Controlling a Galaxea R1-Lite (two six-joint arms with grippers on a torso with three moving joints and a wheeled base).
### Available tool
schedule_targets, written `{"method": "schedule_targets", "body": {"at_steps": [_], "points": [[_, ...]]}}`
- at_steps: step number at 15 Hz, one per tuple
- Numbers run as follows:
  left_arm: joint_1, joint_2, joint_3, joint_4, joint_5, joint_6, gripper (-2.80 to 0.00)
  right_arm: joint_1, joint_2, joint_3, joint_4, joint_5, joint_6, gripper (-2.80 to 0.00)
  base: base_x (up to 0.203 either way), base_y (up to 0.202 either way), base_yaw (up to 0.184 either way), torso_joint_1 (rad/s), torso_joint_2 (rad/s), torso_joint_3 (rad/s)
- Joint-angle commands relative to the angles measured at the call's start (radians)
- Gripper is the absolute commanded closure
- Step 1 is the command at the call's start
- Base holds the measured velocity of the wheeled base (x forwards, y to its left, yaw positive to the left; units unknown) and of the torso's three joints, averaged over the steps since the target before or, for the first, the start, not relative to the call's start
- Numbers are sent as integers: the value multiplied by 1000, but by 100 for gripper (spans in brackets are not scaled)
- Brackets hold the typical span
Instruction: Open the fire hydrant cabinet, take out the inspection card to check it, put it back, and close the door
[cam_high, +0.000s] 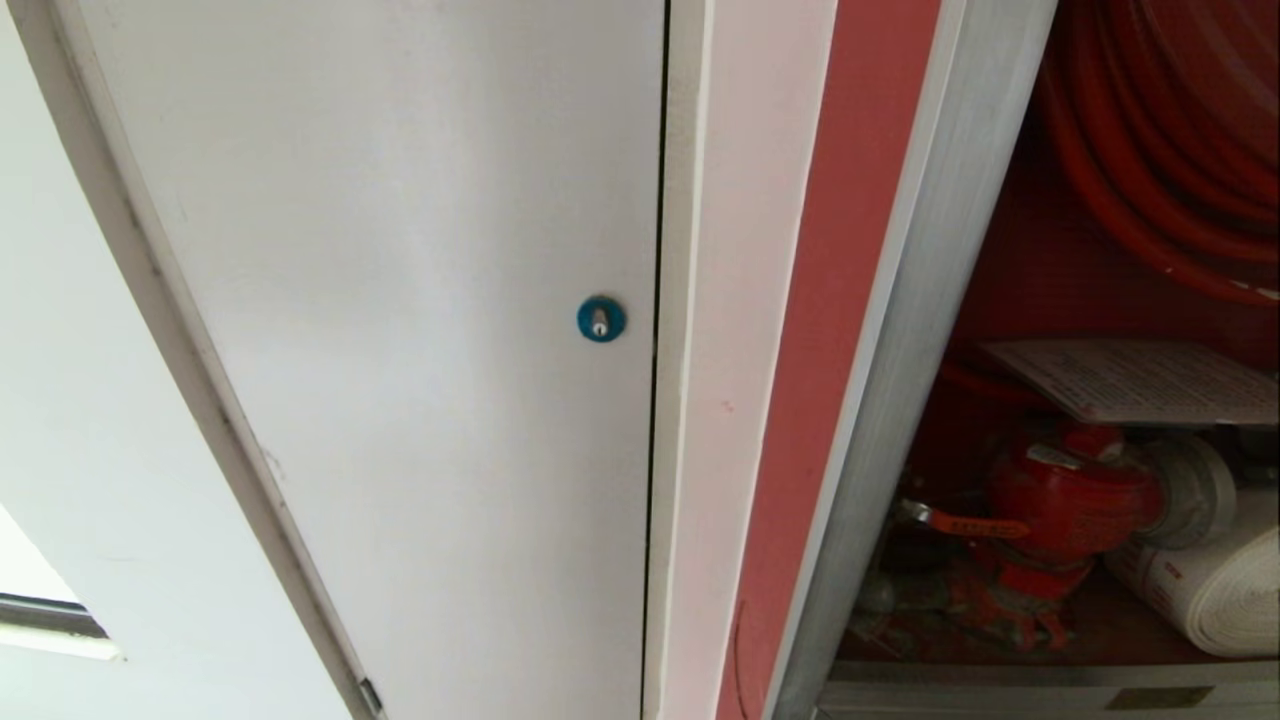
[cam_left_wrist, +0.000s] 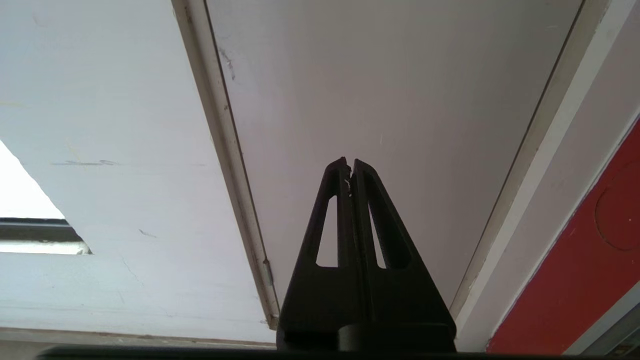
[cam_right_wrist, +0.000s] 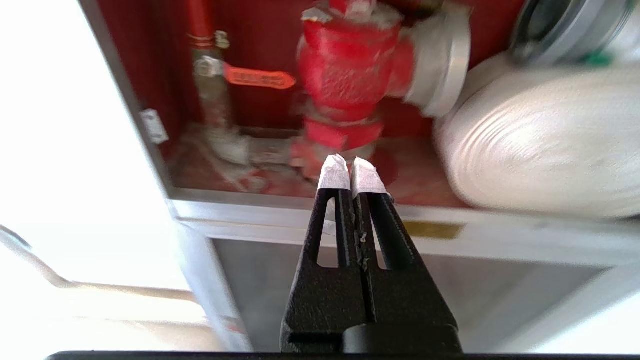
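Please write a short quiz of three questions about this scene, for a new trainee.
1. True or false: the inspection card lies inside the fire hydrant cabinet, above the hydrant valve.
2. What colour is the round lock on the white panel?
3. The right gripper is: A) open, B) shut on the card, C) shut and empty.

Key: 1 true; 2 blue; 3 C.

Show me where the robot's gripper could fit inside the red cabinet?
Bare floor lies left of the valve, beside the cabinet frame. Crowded at right: hose against the valve, card above it.
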Motion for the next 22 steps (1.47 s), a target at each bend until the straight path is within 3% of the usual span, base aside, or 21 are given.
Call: {"method": "schedule_targets", "body": {"at_steps": [1,6,10,14,22], "points": [[0,0,6,-1,0,0,0,8,-142,82,-8,5,42,0,0,0,0,0,0,0],[0,0,6,0,0,0,0,10,-252,358,-273,6,69,0,0,0,0,0,0,0],[0,0,6,-1,0,0,0,9,-256,502,-455,-7,40,0,0,0,0,0,0,0],[0,0,6,-1,0,0,0,9,-256,502,-350,-5,17,0,0,0,0,0,0,0],[0,0,6,-1,0,0,0,9,-256,502,-348,-5,15,0,0,0,0,0,0,0]]}}
